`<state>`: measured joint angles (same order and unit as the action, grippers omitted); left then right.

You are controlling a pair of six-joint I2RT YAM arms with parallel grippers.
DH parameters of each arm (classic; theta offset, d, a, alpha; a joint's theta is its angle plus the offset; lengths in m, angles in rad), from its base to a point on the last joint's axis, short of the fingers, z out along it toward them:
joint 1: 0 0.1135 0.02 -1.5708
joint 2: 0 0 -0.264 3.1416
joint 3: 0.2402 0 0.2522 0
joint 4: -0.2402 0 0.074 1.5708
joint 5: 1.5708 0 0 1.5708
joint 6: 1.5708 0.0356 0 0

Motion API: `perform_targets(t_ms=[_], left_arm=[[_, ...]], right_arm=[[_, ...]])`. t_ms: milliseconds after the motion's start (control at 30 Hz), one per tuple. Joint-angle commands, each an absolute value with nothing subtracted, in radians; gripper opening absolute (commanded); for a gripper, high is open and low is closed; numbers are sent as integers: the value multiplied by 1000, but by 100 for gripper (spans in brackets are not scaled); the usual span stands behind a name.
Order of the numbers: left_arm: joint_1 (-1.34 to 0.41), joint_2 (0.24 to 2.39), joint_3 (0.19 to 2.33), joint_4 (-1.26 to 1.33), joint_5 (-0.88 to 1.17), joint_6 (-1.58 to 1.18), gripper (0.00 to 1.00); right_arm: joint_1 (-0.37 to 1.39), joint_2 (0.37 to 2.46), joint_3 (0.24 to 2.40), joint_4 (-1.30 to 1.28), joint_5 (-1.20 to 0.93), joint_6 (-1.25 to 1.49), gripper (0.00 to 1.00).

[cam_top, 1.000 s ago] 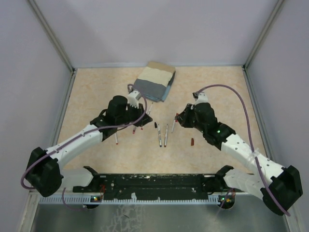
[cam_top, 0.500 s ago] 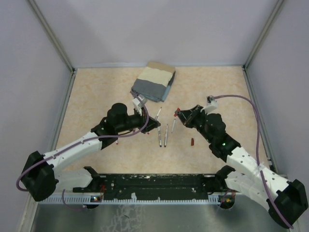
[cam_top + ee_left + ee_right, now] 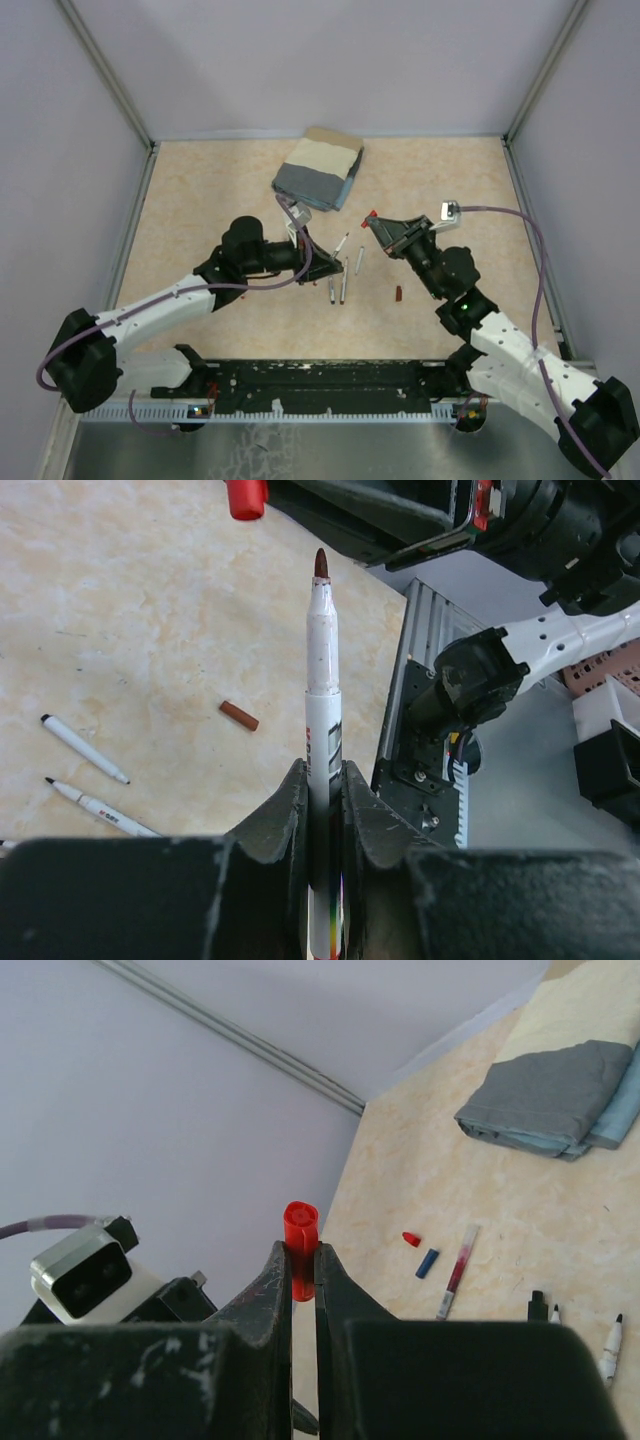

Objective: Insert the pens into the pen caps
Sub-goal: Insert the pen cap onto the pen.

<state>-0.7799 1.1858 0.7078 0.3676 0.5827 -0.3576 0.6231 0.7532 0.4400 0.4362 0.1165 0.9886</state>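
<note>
My left gripper [image 3: 322, 775] is shut on a white pen [image 3: 322, 680], whose bare dark-red tip points up and away. In the top view this gripper [image 3: 324, 259] holds the pen [image 3: 341, 244] above the table, aimed right. My right gripper [image 3: 302, 1256] is shut on a red cap [image 3: 300, 1232]. In the top view it [image 3: 379, 223] holds the cap [image 3: 370, 214] a short way right of the pen's tip. The cap shows at the top of the left wrist view [image 3: 246, 495], left of the tip and apart from it.
Three loose pens [image 3: 337, 283] lie between the arms and a dark brown-red cap [image 3: 397, 293] lies right of them. A small red cap [image 3: 411, 1239], a blue cap [image 3: 427, 1262] and a red-stained pen [image 3: 457, 1270] lie on the table. A folded grey-beige cloth [image 3: 320, 170] lies at the back.
Both grippers rose from the table and turned toward each other. The left one carried its pen rightward. The right one lifted the red cap straight up.
</note>
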Motion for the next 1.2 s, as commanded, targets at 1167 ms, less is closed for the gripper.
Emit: perform_targets(t_ms=[1167], left_arm=[[-807, 1253, 752, 385, 578, -342, 0]], right_arm=[[617, 734, 433, 558, -5, 913, 0]])
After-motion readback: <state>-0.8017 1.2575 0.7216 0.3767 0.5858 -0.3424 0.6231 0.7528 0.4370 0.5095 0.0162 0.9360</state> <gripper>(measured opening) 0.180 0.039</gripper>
